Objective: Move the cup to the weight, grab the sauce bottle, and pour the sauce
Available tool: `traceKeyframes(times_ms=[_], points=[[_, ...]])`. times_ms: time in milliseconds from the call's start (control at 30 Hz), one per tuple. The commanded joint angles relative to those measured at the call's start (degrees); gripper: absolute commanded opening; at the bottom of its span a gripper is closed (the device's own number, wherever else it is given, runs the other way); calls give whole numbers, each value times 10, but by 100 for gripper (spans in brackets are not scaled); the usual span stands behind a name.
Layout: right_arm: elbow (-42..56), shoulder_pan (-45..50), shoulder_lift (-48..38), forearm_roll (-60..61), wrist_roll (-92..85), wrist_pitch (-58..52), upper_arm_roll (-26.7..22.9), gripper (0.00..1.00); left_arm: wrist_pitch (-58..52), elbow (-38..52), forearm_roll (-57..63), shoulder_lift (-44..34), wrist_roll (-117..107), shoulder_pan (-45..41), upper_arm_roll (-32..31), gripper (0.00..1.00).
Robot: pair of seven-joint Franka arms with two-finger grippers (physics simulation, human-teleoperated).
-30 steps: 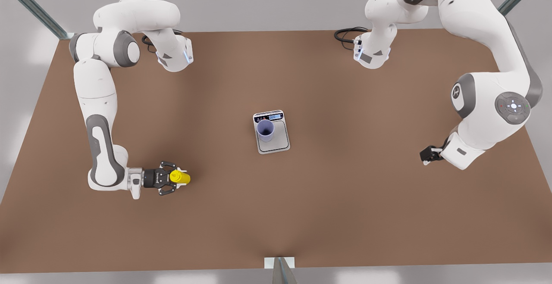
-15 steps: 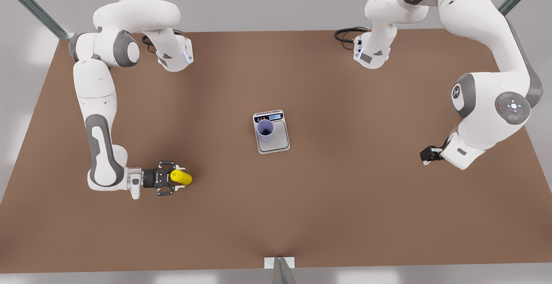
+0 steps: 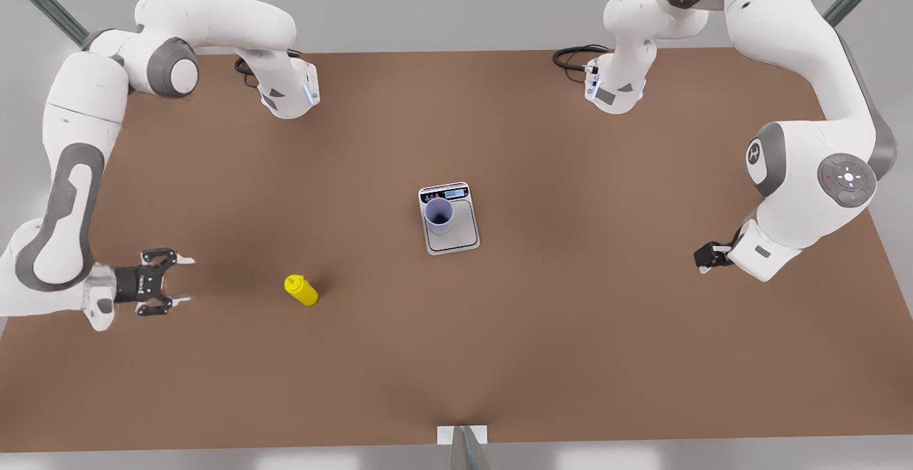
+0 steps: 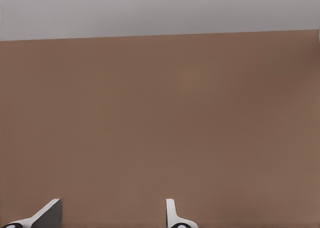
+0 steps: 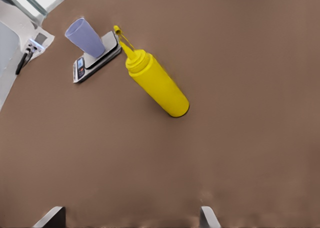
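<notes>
cup [image 3: 439, 215]: sits on the weight [image 3: 465, 233], at the display end, mid-bench. We judge step 1 done.
sauce bottle [image 3: 302, 290]: on the bench [image 3: 570, 313], free, toward the front view's left of the weight and well apart from it. In the right wrist view the sauce bottle [image 5: 155, 83] runs parallel to the cup [image 5: 85, 37], so we read it as upright, nozzle on top.
right hand [image 3: 184, 279]: at the front view's left, level with the bottle but well apart from it. Fingers spread wide, nothing between them. Its wrist view has the right hand [image 5: 130, 218] aimed roughly at the bottle, weight [image 5: 95, 63] beyond.
left hand [image 3: 707, 256]: waits at the front view's right, far from everything. In its wrist view the left hand [image 4: 110, 218] has its fingers apart over bare bench, gripping nothing.
step in hand: we judge it's the bottle put-down with the right hand, which has let go and backed away.
how to pick the bottle well: we go straight in along the finger axis and centre the body between the fingers before closing. Take it mid-body, not at the nozzle neck, because a round body will roll out of an off-centre pinch. Close gently since it's a squeeze bottle. Approach slowly so a fingertip doesn't tip it.
after that: nothing left but to stay clear. Pour already done.
</notes>
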Motion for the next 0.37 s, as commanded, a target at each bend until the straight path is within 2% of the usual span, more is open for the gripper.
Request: traceKeyframes(times_ms=[0, 67, 100, 167, 200, 233, 333], points=[[17, 7, -5, -27, 62, 0, 0, 100, 1, 0, 0, 0, 0, 0, 0, 100], [50, 62, -35, -122, 331, 10, 0, 100, 1, 0, 0, 0, 0, 0, 0, 100], [5, 104, -101, -199, 446, 39, -1, 100, 1, 0, 0, 1, 0, 0, 1, 100], [-122, 144, -236, -277, 631, 103, -1, 100, 1, 0, 0, 1, 0, 0, 0, 100], [-150, 164, -281, -288, 708, 103, -2, 100, 1, 0, 0, 2, 0, 0, 1, 100], [-161, 199, -316, -288, 734, 103, -33, 100, 1, 0, 0, 2, 0, 0, 1, 100], [-204, 205, -356, -284, 735, 117, -38, 100, 0, 0, -1, 3, -7, 3, 1, 100]])
